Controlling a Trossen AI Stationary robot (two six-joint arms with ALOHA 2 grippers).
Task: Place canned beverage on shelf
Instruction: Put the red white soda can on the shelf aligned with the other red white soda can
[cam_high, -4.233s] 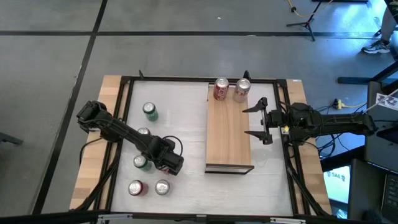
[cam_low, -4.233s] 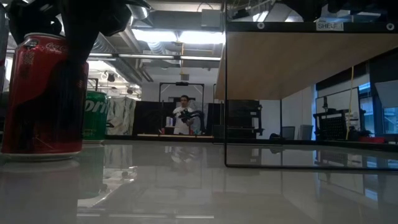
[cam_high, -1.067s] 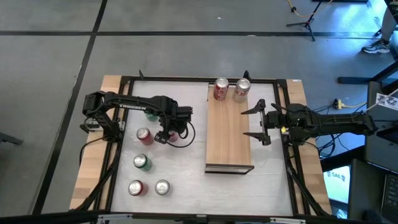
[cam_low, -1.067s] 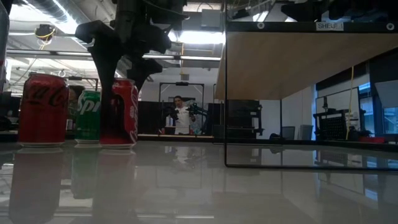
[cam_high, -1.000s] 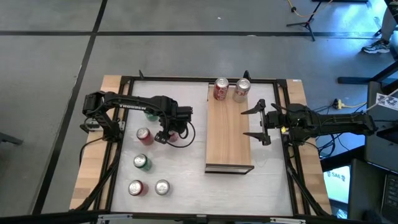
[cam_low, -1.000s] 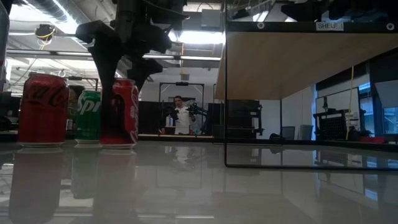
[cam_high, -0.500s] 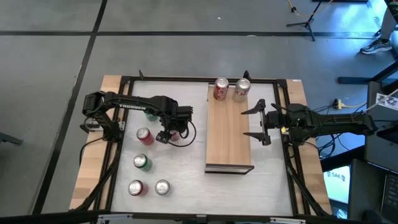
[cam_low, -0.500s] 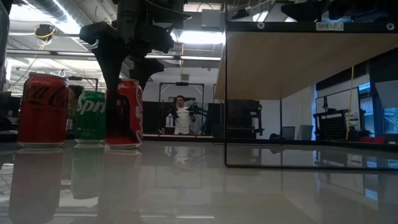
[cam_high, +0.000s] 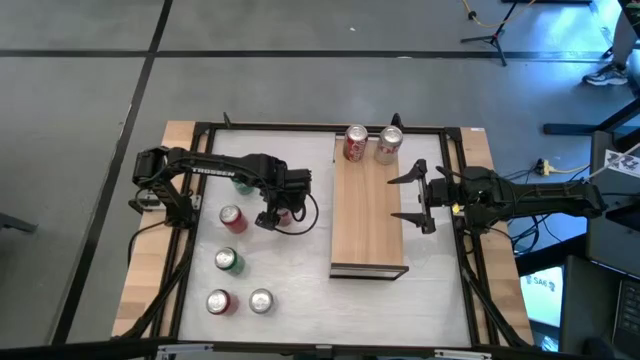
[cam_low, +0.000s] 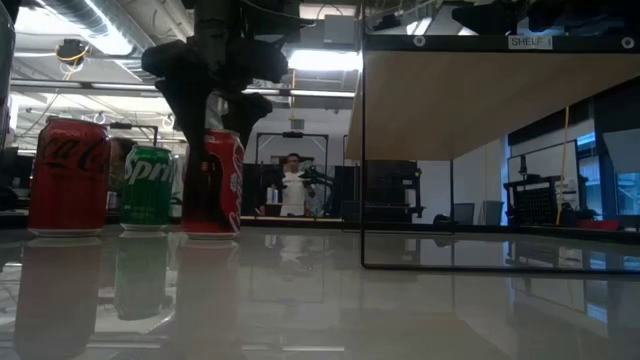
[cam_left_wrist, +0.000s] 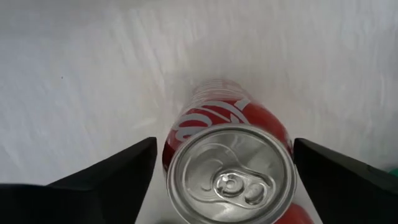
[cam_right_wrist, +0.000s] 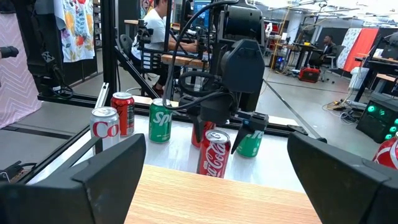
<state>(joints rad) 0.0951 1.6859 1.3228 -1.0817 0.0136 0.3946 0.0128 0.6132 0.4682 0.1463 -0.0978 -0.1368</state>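
A red cola can stands upright on its base on the white tabletop, left of the light-wood shelf. My left gripper points straight down over it, open. Its two fingers stand on either side of the can, and a thin gap shows beside one of them in the left wrist view. On the shelf's far end stand a red can and a silver can. My right gripper waits level and open at the shelf's right edge.
More cans stand on the table's left part: a red one, a green one, and a red one beside a silver one near the front. The shelf board sits raised on a black frame.
My left gripper has turned and moved level, its fingers going toward the table's far side. The red can between them has slid a short way toward the shelf, staying upright on the table.
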